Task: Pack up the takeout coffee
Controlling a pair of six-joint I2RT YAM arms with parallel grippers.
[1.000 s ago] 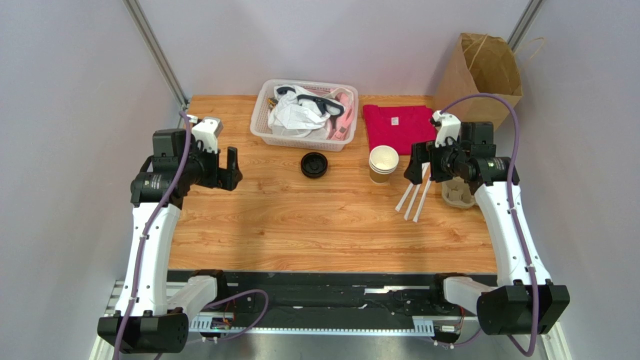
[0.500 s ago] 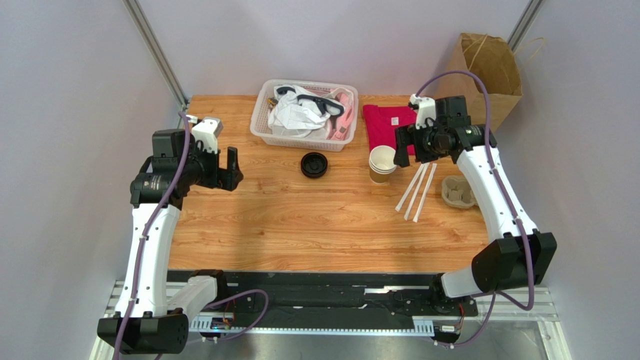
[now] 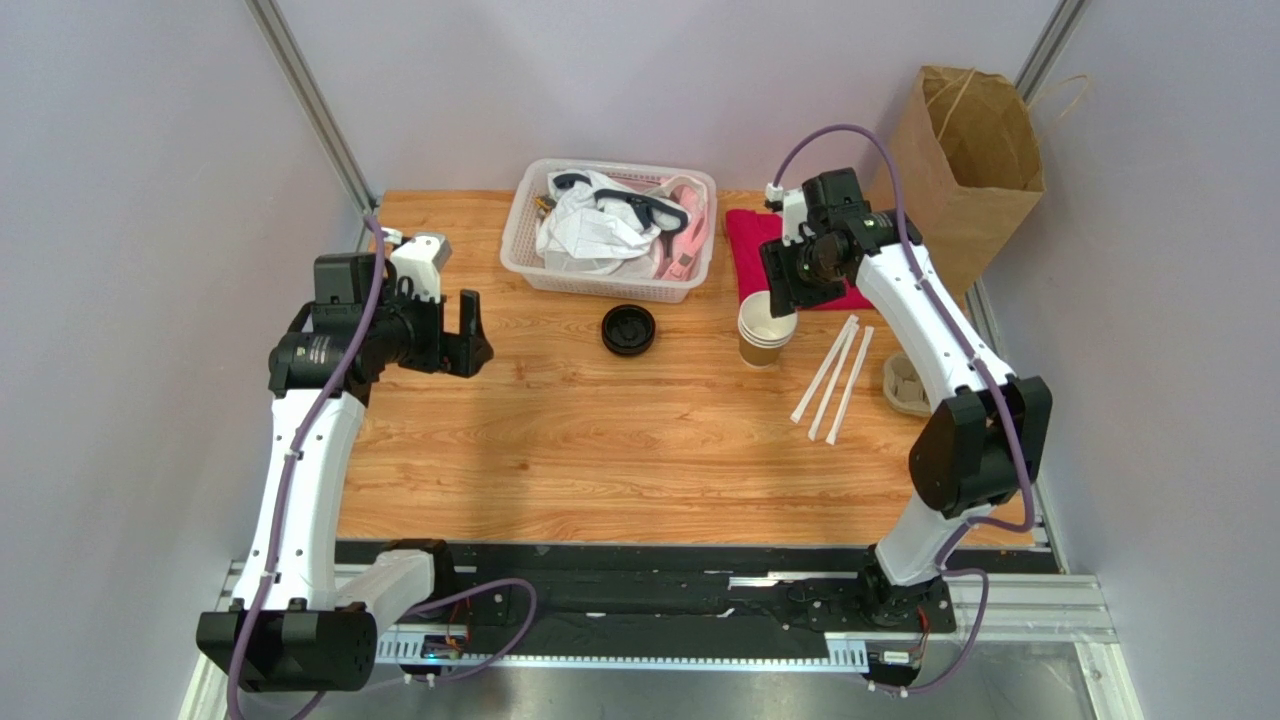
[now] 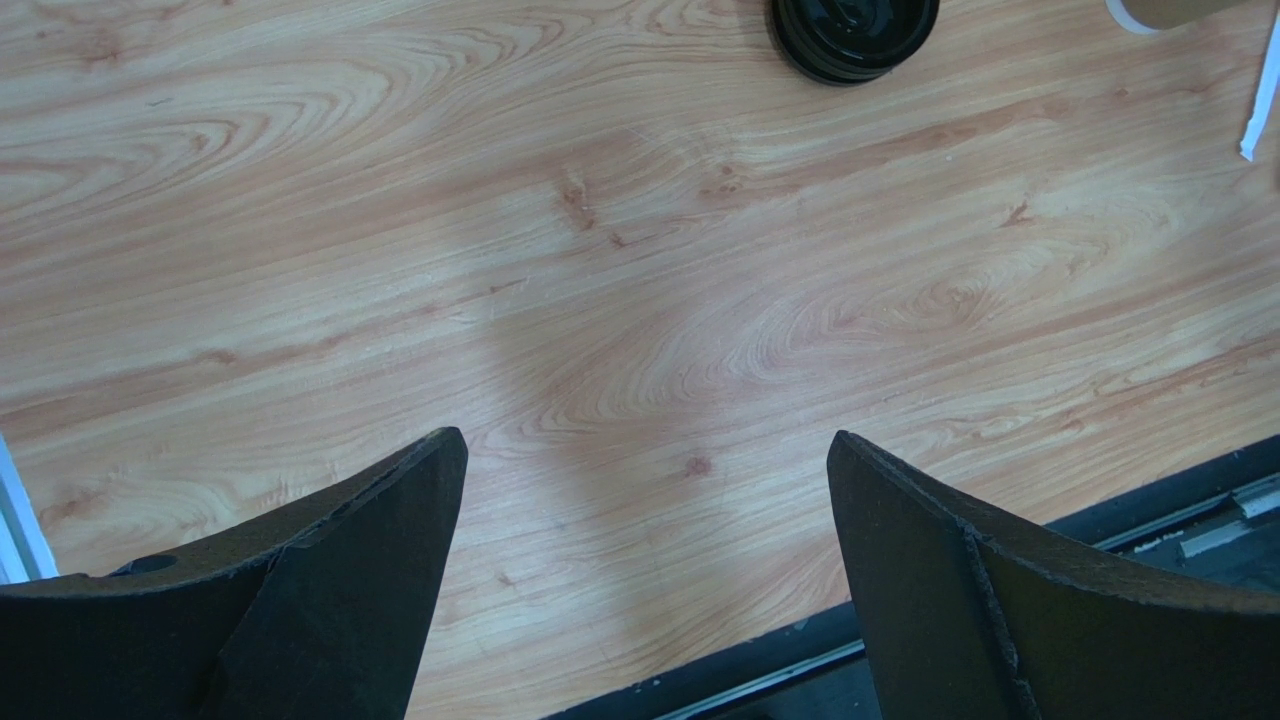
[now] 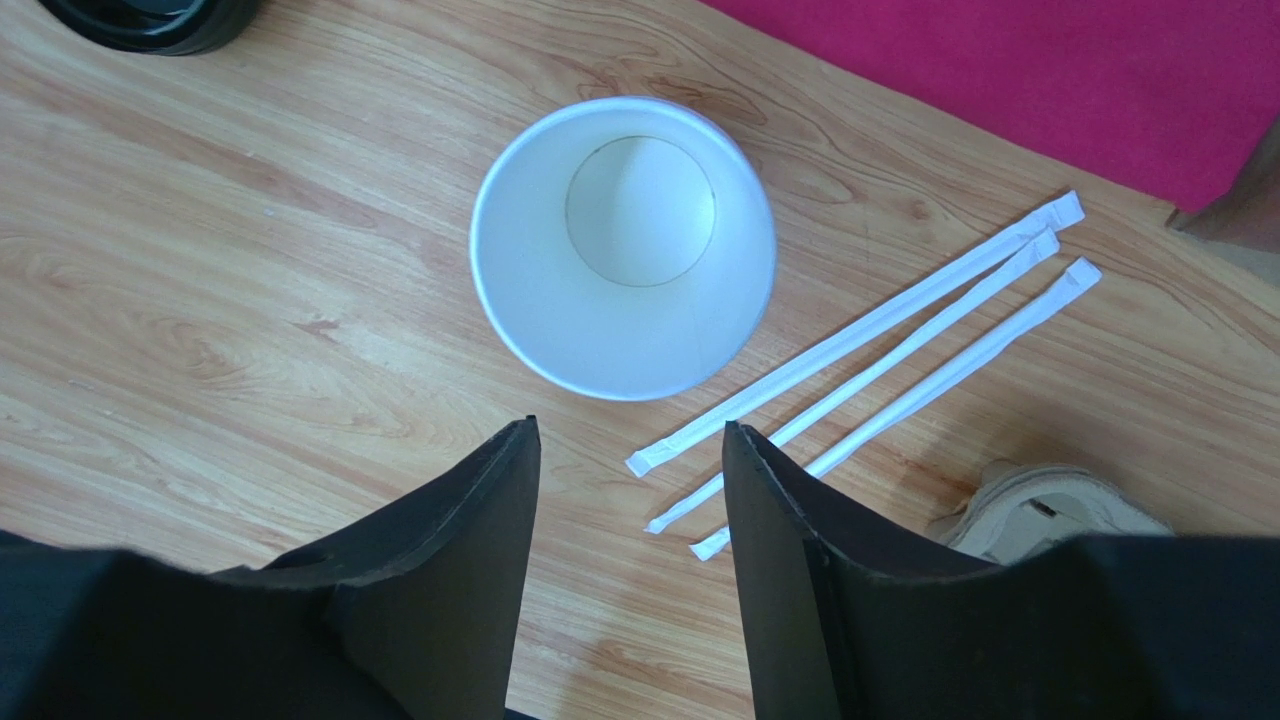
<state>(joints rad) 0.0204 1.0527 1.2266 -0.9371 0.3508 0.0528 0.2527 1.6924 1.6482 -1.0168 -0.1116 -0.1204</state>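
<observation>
The left arm [image 3: 301, 465] rises from its base at seven o'clock to nine o'clock. Its wrist is bent so the left claw [image 3: 463, 333] points toward three o'clock and downward, jaws spread wide, holding nothing. The right arm [image 3: 939, 338] climbs from five o'clock, bends at four o'clock, and stretches to one o'clock. The right claw [image 3: 780, 285] points down, jaws narrowly parted, empty.
</observation>
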